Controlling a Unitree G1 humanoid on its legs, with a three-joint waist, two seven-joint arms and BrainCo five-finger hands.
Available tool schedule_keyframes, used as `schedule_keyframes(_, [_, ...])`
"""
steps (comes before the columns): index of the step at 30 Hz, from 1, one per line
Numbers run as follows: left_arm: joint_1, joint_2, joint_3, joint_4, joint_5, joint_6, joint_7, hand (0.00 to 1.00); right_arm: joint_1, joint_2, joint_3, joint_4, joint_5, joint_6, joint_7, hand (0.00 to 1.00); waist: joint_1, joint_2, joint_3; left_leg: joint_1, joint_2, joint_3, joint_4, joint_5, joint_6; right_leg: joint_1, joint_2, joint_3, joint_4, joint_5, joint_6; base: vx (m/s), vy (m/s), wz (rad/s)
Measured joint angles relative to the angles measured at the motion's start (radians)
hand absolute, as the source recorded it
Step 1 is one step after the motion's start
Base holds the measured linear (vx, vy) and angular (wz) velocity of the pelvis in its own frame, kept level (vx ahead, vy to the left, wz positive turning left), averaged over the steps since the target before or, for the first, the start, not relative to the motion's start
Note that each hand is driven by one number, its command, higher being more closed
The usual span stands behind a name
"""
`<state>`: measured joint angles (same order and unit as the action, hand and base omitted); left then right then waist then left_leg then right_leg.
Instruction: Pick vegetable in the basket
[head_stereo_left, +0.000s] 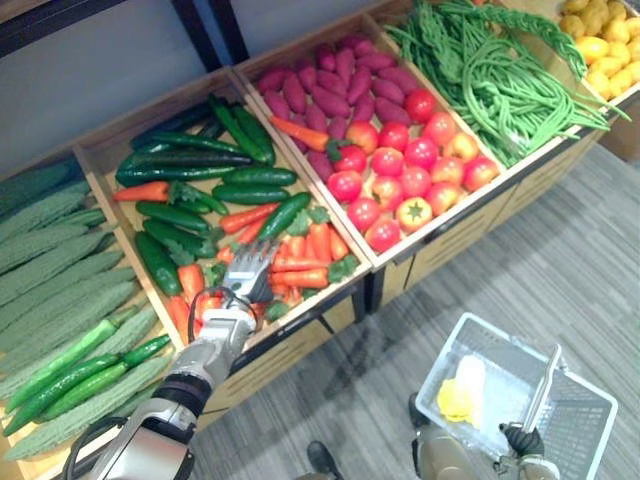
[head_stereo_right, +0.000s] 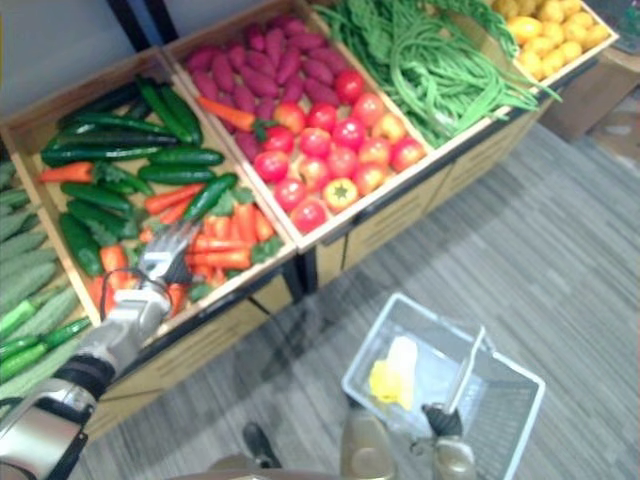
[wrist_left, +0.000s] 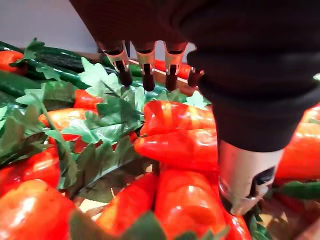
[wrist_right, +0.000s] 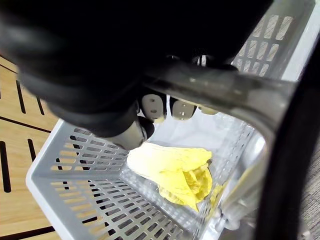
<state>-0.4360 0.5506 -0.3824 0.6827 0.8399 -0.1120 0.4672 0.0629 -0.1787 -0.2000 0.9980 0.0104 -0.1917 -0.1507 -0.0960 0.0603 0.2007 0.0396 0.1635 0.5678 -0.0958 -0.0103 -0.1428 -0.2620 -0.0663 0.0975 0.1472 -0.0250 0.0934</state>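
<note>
on the bench, the cucumbers (head_stereo_left: 185, 175) share one crate (head_stereo_left: 300, 350) with the carrots (head_stereo_left: 305, 262). my left hand (head_stereo_left: 247, 272) hovers over the near part of that crate, right above the carrot heap. its fingers (wrist_left: 145, 75) are straight and a little spread, the thumb held apart, nothing between them. as far as i can tell the dark tips hang just over leaves and orange skin without pressing on any.

the nearest carrot (wrist_left: 175, 147) lies directly under my palm. its long axis runs across the line of my fingers, roughly left to right along the crate front. i judge that suits a wrap: fingers over one flank, thumb round the other. seen from my head, the carrots beside the hand seem to have leafy tops at their right ends and tips toward the hand, but the heap is tangled and i can't be sure.

far right, well apart and over the floor, my right hand (head_stereo_left: 522, 440) is curled round the handle (head_stereo_left: 545, 385) of the basket (head_stereo_left: 590, 415), which holds a yellow leafy thing (wrist_right: 170, 170). the left hand is plainly nearer the carrots.
</note>
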Motion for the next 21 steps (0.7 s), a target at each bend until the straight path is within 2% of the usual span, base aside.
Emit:
schedule_keyframes(1, [0.000, 0.000, -0.007, 0.000, 0.003, -0.005, 0.000, 0.00, 0.000, 0.000, 0.003, 0.000, 0.000, -0.001, -0.001, 1.00, 0.000, 0.000, 0.001, 0.000, 0.000, 0.001, 0.000, 0.000, 0.000, 0.001, 0.000, 0.001, -0.004, 0.003, 0.000, -0.04, -0.034, -0.06])
schedule_keyframes(2, [0.000, 0.000, -0.014, 0.000, 0.007, -0.015, 0.001, 1.00, -0.002, -0.001, 0.009, -0.001, 0.000, -0.007, -0.002, 1.00, -0.004, 0.000, 0.007, -0.001, 0.000, 0.003, 0.000, 0.001, -0.001, 0.000, 0.001, 0.005, -0.008, 0.005, 0.002, -0.03, -0.027, -0.06])
schedule_keyframes(11, [-0.017, 0.000, -0.066, 0.015, 0.009, -0.022, 0.021, 1.00, -0.007, -0.002, 0.014, -0.001, 0.000, -0.020, -0.014, 1.00, -0.015, 0.008, 0.020, -0.002, -0.002, 0.025, 0.000, 0.000, -0.001, -0.011, 0.005, 0.021, -0.010, 0.007, 0.005, 0.01, -0.019, -0.07])
schedule_keyframes(21, [-0.036, 0.000, -0.092, 0.064, 0.037, -0.032, -0.001, 1.00, -0.015, -0.004, 0.020, 0.001, 0.000, -0.019, -0.015, 1.00, -0.036, 0.009, 0.020, 0.018, -0.004, 0.025, 0.000, 0.000, -0.001, 0.012, 0.001, 0.021, -0.011, 0.008, 0.005, 0.00, -0.005, 0.00])
